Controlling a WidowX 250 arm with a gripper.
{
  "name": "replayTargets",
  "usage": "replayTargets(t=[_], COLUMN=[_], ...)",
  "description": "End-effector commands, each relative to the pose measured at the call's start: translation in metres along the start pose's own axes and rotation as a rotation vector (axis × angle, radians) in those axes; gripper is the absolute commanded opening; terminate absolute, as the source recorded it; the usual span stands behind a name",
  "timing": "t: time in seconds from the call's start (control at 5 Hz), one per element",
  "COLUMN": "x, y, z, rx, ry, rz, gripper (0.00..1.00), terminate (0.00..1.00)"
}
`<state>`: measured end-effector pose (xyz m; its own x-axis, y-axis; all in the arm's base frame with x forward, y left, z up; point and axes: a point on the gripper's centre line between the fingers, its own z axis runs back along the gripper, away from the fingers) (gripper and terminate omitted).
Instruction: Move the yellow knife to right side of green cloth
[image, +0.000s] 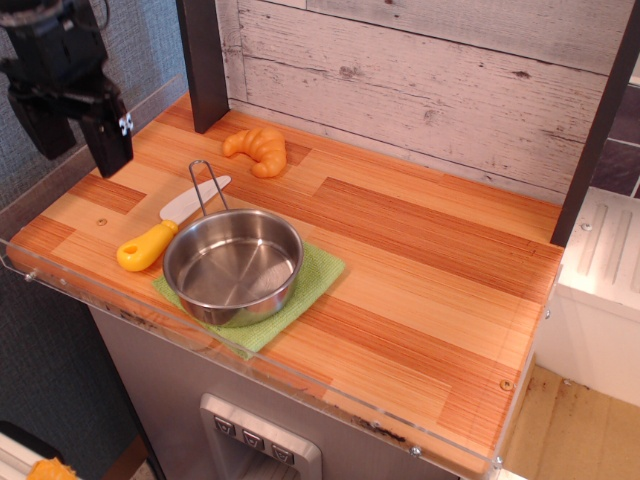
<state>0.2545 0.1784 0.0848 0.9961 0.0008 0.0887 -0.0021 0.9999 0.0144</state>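
Note:
The yellow knife (163, 230) lies on the wooden counter, left of the steel pan (233, 266), yellow handle toward the front left, white blade toward the back right beside the pan's wire handle. The green cloth (318, 278) lies flat under the pan, showing at its right and front. My gripper (76, 140) hangs open and empty above the counter's far left edge, up and to the left of the knife, apart from it.
An orange-yellow toy croissant (257, 149) lies near the back wall. A dark post (203, 62) stands at the back left. A clear acrylic rim (300, 380) runs along the counter's front and right edges. Bare wood (430, 270) lies right of the cloth.

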Motion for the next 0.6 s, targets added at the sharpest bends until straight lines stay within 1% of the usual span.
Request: replayTargets(t=[0.0, 0.2, 0.4], x=[-0.009, -0.007, -0.005], y=[0.011, 0.004, -0.003], z=[-0.030, -0.034, -0.039], rx=[-0.011, -0.016, -0.008], ry=[0.010, 0.017, 0.031], rz=[-0.022, -0.036, -0.049], gripper=[1.00, 1.00, 1.00], terminate=[0.00, 0.00, 0.00])
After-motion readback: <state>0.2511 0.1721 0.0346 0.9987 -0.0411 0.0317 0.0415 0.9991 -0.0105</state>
